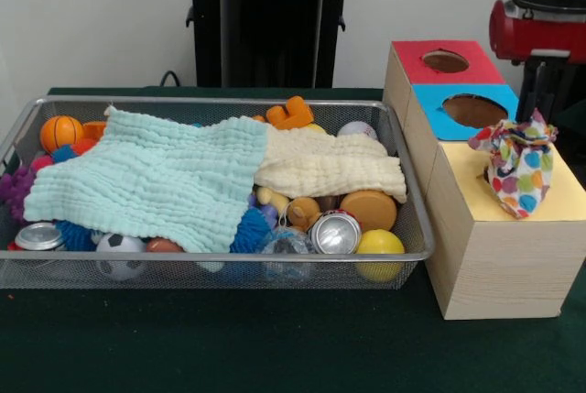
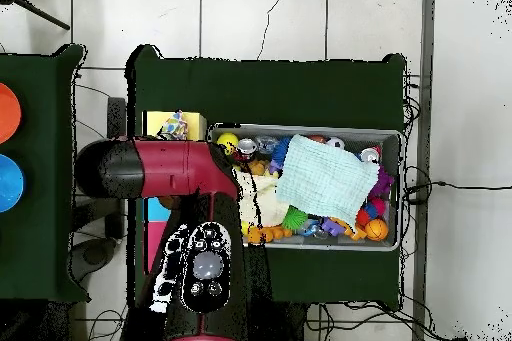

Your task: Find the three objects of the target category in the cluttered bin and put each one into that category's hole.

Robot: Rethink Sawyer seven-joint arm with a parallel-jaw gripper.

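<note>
a plain white wall (image 1: 101, 17) stands behind the dark green surface (image 1: 229, 347). from overhead, the floor (image 2: 260, 17) is pale tile with dark seams and a thin crack. black cables (image 2: 440, 185) trail across it beside the surface. a second green-covered table (image 2: 35, 177) sits apart at one side, well lit.

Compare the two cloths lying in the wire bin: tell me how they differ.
The mint cloth is pale green and spread wide over the bin's left and middle. The cream cloth is off-white, shows less area and lies to the right. The mint cloth's edge overlaps the cream cloth. Both have a crinkled weave and lie draped over the toys in the wire bin.
</note>
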